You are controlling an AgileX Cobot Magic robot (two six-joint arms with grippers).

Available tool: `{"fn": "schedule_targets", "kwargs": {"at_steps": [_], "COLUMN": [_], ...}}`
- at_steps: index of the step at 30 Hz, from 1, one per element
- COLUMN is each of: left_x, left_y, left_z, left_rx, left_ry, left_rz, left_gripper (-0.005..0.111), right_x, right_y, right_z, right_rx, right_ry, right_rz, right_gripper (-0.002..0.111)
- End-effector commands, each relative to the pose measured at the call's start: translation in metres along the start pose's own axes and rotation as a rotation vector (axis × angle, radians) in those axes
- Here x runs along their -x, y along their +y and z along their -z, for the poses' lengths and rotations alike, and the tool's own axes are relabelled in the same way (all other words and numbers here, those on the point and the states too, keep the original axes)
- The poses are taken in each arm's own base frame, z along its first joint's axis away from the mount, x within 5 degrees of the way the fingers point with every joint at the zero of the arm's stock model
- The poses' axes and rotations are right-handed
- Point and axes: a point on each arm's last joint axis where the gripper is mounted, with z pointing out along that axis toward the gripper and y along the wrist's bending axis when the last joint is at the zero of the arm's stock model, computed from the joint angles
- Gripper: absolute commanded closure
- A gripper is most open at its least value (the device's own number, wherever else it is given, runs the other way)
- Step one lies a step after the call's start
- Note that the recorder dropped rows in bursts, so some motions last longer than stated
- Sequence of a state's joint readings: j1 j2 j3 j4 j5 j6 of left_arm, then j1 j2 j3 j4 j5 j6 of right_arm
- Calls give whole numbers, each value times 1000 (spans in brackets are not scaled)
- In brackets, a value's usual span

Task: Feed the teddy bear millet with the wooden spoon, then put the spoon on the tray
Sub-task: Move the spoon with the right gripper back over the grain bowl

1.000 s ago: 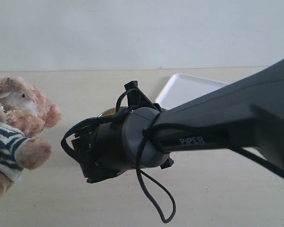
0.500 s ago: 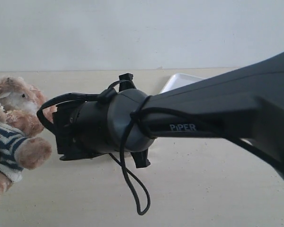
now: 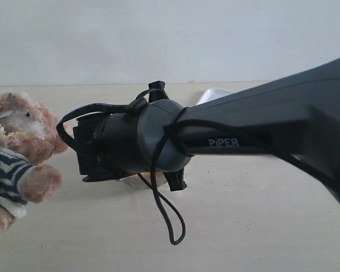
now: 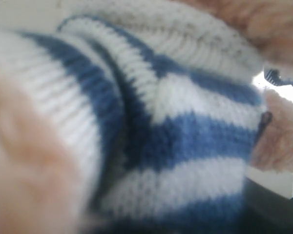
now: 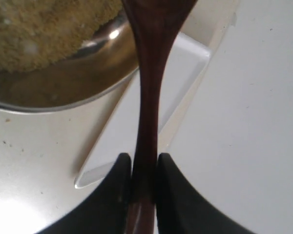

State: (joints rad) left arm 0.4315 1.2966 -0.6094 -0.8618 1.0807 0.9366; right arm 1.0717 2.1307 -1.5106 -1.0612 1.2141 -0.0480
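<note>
Right pincer [image 5: 144, 163] clamped on wooden spoon [image 5: 149, 92]; bear held up at desk's left edge.

Jaws pinch the thin handle from both sides. The spoon's head reaches over the rim of the metal bowl [image 5: 63, 100] holding the millet [image 5: 44, 29]. White tray [image 5: 185, 63] just beside the bowl. Teddy bear [image 3: 20, 144] is held up above the desk [image 3: 260, 226]. Left pincer half open around the bear; its camera shows mostly the striped shirt [image 4: 185, 141].

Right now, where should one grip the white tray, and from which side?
Pinch the low rim of the tray at the corner away from the metal bowl, from above, one finger inside: it lies flat, so probably only the rim offers a hold.
</note>
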Motion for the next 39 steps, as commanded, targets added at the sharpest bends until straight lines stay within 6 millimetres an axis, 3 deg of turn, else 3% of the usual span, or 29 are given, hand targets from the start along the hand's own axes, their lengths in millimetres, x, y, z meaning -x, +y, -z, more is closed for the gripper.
{"fn": "schedule_targets", "kwargs": {"at_steps": [1, 12, 26, 39], "left_x": [1, 1, 2, 2], "left_y": [-4, -4, -4, -4], "left_z": [3, 3, 3, 3], "left_rx": [-10, -10, -8, -8], "left_ry": [-23, -23, -24, -24], "left_rz": [-2, -2, -2, -2], "left_gripper": [100, 100, 100, 100], "right_x": [-8, -5, 5, 6], "right_y": [-2, 16, 30, 35], "right_z": [-12, -31, -15, -13], "right_rx": [-16, 9, 54, 114], "right_ry": [39, 85, 50, 46], "right_rz": [17, 77, 80, 53], "right_gripper": [106, 106, 106, 106]}}
